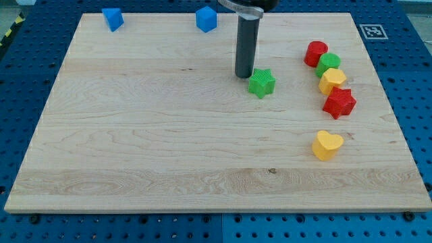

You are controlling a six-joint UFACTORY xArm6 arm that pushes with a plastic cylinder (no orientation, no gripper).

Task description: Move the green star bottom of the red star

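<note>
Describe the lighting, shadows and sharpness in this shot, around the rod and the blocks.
Camera view: even, soft light with no glare on the wooden board; blocks cast only faint, short shadows; my tip sits just left of the green star, both sharp; the red star and yellow heart are crisp too; the rod's top is cropped.

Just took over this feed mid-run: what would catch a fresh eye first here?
My tip, the end of the straight dark rod, sits right against the upper-left of the small green star block near the board's centre-top. Towards the view's right, the red star block ends a tight column of coloured blocks, with the yellow heart block below it.
</note>
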